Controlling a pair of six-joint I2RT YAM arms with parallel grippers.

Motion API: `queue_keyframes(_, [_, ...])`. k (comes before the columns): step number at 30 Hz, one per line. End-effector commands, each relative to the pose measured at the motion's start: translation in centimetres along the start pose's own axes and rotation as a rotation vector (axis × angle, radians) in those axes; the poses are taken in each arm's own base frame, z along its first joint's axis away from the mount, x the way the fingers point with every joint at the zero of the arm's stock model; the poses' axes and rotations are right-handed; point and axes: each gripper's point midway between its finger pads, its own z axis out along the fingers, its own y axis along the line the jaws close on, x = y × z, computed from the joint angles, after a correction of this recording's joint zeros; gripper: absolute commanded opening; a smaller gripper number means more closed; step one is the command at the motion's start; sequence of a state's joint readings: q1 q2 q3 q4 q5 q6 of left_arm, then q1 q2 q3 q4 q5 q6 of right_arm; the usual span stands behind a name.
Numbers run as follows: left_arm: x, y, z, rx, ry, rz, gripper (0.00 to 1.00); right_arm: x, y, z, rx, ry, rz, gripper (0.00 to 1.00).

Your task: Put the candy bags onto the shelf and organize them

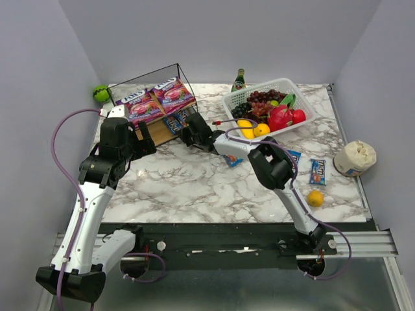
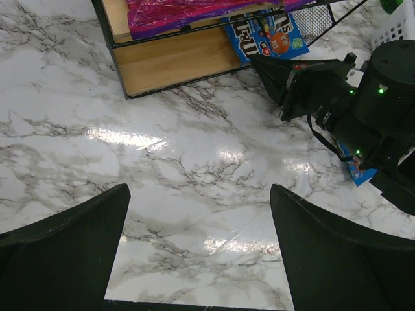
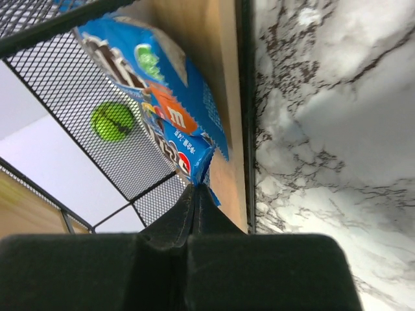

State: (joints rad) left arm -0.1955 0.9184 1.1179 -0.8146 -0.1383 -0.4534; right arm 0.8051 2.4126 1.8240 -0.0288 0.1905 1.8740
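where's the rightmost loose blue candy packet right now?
Top view, right side of the marble table: the blue candy packet lies flat beside the white cylindrical object, just beyond the small orange fruit.

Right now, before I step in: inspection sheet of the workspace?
Surface: glossy white marble-pattern table, glare patches.
Job's things: two flat purple candy bags on the top board of the black wire shelf; one blue candy packet on its lower board; three more blue packets loose on the table.
Clutter: white plastic lattice basket of fruit, green glass bottle, green ball, small orange, white round tub.
Grippers: left gripper open over bare marble; right gripper shut on a second blue packet at the lower board.
Cables: purple cable loops beside each arm.
Surroundings: plain grey walls; nothing else seen.
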Motion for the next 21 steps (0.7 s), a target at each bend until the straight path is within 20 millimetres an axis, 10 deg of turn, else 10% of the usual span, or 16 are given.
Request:
queue_keyframes(1, [0.1,0.5,-0.1,-0.022,0.003,0.01,0.99,-1.8,-3.2,0.6,0.074,-0.093,0.058,0.04])
queue_keyframes(7, [0.0,0.5,-0.1,-0.022,0.001,0.01,0.99,-2.0,-2.8,0.6,0.067,-0.102,0.072,0.09])
queue_keyframes(15, [-0.1,0.7,-0.1,-0.028,-0.002,0.009,0.99,-0.7,-1.3,0.9,0.035,-0.053,0.015,0.57])
queue_keyframes(21, [0.0,0.7,-0.1,-0.032,0.0,0.01,0.99,0.1,-0.2,0.3,0.014,-0.011,-0.025,0.68])
